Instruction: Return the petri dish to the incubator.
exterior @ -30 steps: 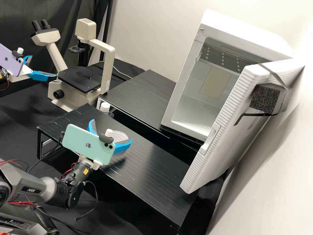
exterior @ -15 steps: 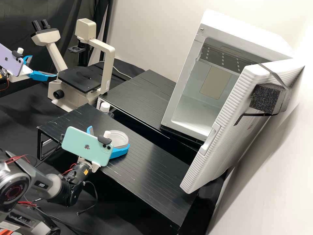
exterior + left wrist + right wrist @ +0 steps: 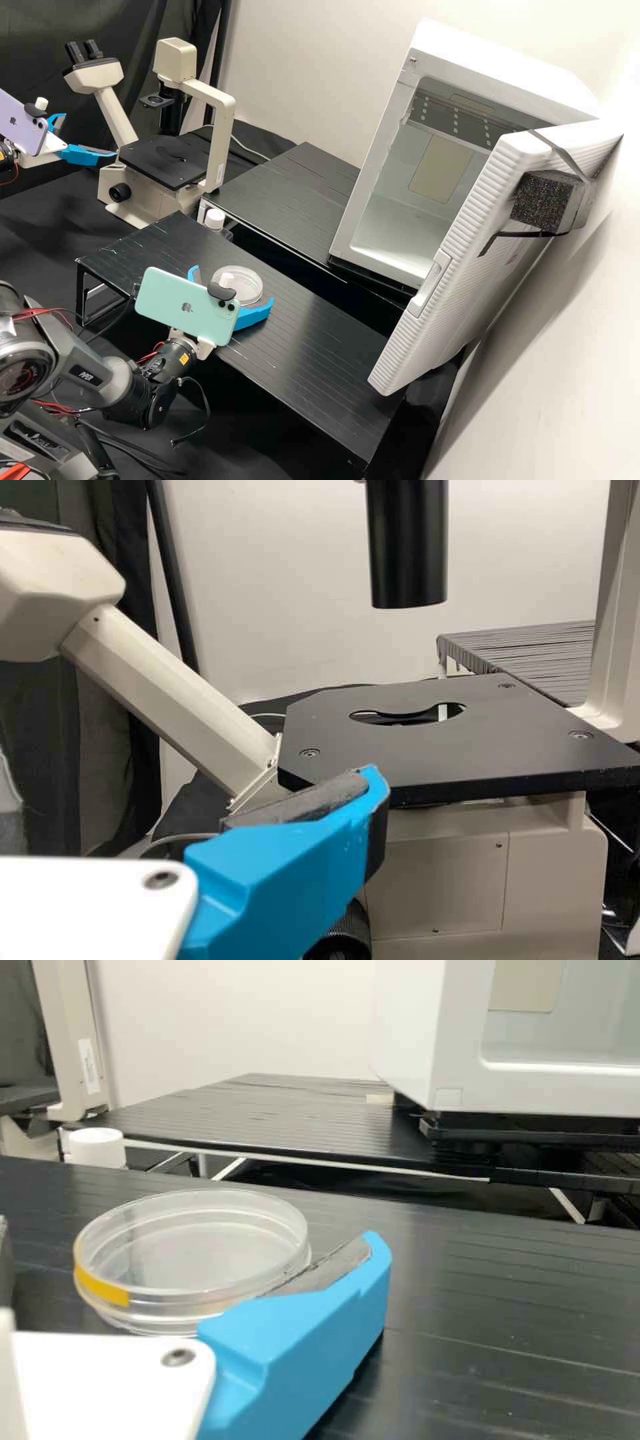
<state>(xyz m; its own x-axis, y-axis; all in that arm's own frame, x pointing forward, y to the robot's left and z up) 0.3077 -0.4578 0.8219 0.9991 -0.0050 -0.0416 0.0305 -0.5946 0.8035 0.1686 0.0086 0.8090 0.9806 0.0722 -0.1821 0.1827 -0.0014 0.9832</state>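
Claw (image 3: 233, 284) (right) low around petri dish (image 3: 245, 283)

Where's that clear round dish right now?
In the high view, the clear dish is on the nearer black table, within the right arm's open pincer, left of the white incubator.

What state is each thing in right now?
Petri dish: flat on the black table, lid apparently on.
Incubator door: wide open.
Bottle: upright, capped.
Right gripper: open, at the dish.
Left gripper: open, by the microscope.
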